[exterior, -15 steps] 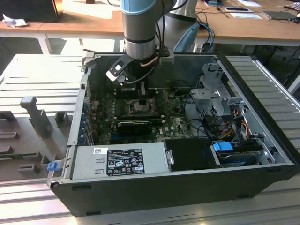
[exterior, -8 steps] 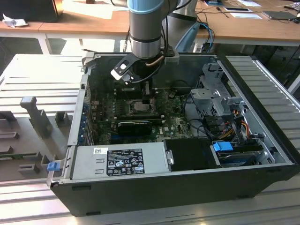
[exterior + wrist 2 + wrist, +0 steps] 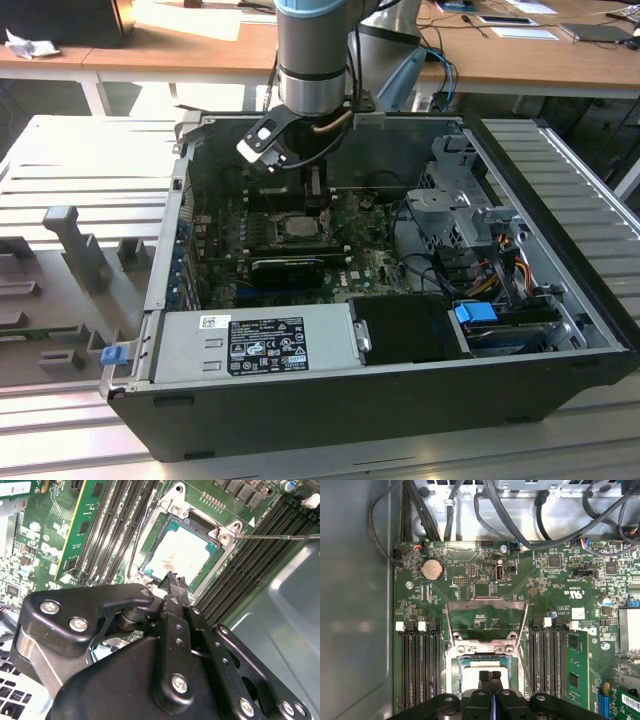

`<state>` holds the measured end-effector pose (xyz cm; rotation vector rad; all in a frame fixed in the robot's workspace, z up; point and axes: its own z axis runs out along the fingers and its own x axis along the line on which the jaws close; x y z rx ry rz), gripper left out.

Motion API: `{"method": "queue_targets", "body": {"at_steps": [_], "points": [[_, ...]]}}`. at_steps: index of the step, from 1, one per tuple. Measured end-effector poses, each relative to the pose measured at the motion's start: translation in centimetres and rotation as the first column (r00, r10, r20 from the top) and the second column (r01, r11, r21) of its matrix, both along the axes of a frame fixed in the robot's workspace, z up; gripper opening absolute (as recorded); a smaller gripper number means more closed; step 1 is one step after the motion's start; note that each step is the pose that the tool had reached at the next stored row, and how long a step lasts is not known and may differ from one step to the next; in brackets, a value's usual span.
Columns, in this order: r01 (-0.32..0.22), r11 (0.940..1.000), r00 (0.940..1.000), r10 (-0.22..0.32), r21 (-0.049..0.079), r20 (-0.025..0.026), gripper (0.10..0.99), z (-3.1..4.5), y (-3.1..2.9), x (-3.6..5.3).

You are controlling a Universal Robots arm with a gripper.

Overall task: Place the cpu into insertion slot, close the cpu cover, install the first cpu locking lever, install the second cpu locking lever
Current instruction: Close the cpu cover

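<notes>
The cpu [image 3: 180,555], a small square chip with a dull silver top, lies flat in its socket on the green motherboard, also seen as the cpu [image 3: 297,228] in the exterior view. My gripper [image 3: 172,577] is shut with nothing between its fingers, its tips right over the chip's edge; I cannot tell if they touch it. In the first wrist view the gripper [image 3: 490,675] hides part of the cpu [image 3: 470,677]. The cpu cover [image 3: 487,604], a thin metal frame with a square opening, stands swung open beyond the socket. A thin locking lever [image 3: 280,536] sticks out sideways from the socket.
Black memory slots [image 3: 417,665] flank the socket on both sides. A black card [image 3: 288,265], the power supply [image 3: 255,345], a drive cage [image 3: 465,200] and loose cables [image 3: 520,510] crowd the case. The grey case wall [image 3: 355,605] stands close by.
</notes>
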<state>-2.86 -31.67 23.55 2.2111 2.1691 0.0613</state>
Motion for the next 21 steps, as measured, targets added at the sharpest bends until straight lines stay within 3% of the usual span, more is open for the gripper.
{"method": "queue_targets", "body": {"at_steps": [6, 21], "points": [[0.0, 1.0, 1.0, 0.0, 0.0, 0.0, 0.106, 0.69, 0.01, 0.31], [0.0, 1.0, 1.0, 0.0, -0.001, 0.0, 0.106, 0.76, 0.03, 0.69]]}}
